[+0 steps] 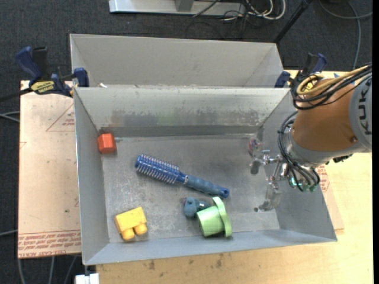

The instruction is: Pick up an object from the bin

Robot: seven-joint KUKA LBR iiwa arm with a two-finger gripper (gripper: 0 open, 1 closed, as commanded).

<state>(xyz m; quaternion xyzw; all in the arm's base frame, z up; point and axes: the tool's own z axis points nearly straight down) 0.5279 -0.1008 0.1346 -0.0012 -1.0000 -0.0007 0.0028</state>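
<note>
Grey metal bin (177, 108), few loose things on its floor. Arm (325, 129) comes in over the right rim. The gripper (264, 182) hangs low at the right side of the bin, close to the right wall, over bare floor. The fingers (256, 161) are spread apart with nothing between them. Nearest thing is a green cylinder (213, 219) lying on its side near the front wall, left of the gripper and apart from it. A small blue-grey piece (190, 206) lies just beside the cylinder on its left. A blue hairbrush (177, 177) lies slantwise across the middle of the floor, bristle head to the left, handle end pointing toward the gripper but short of it. A yellow toy block (131, 223) sits in the front left corner. A small orange-red cube (106, 142) sits at the back left, against the left wall.
</note>
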